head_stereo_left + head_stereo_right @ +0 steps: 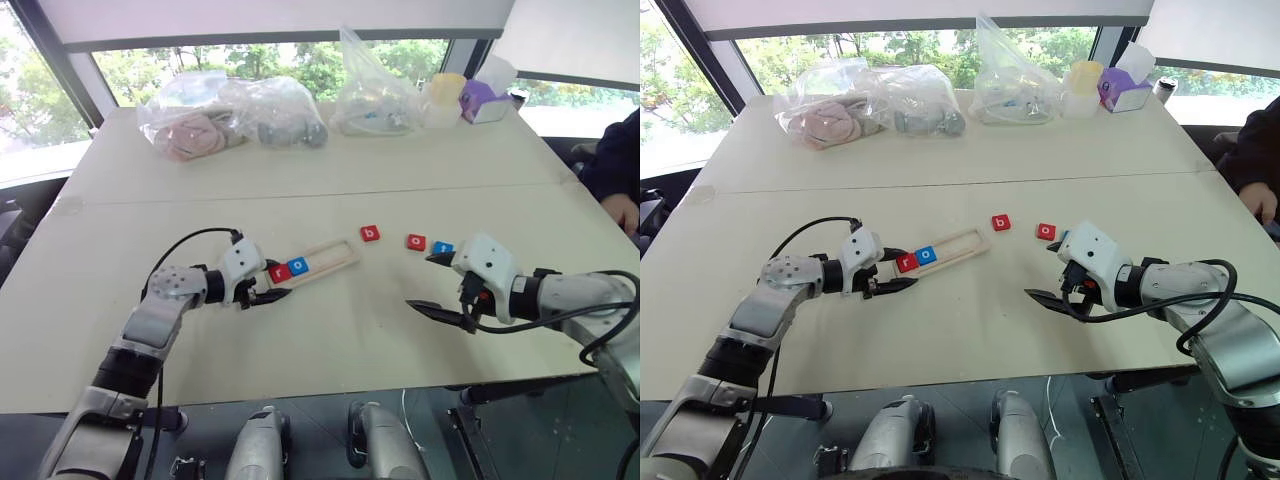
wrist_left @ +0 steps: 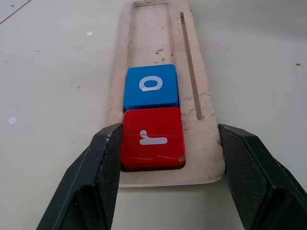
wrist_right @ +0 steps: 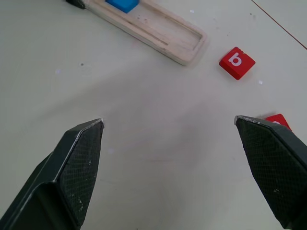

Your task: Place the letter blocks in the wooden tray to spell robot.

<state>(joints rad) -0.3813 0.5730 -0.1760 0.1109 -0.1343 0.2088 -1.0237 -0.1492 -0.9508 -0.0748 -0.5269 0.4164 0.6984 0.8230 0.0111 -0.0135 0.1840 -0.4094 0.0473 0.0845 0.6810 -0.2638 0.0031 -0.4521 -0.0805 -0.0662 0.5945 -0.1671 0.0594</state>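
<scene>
The wooden tray (image 1: 336,255) lies slanted at mid-table. A red r block (image 2: 152,137) sits at its near end with a blue o block (image 2: 150,86) right behind it; the rest of the groove is bare. My left gripper (image 1: 268,286) is shut on the tray's near end, one finger on each long side beside the r. A red b block (image 1: 370,233), a red o block (image 1: 416,242) and a blue t block (image 1: 443,248) lie loose on the table to the right of the tray. My right gripper (image 1: 421,281) hangs open just in front of the t block, holding nothing.
Clear plastic bags (image 1: 230,115) with odds and ends, a yellow cup (image 1: 444,98) and a purple box (image 1: 483,100) stand along the table's far edge. A person's hand (image 1: 623,211) rests at the right edge. A seam (image 1: 300,195) crosses the table behind the blocks.
</scene>
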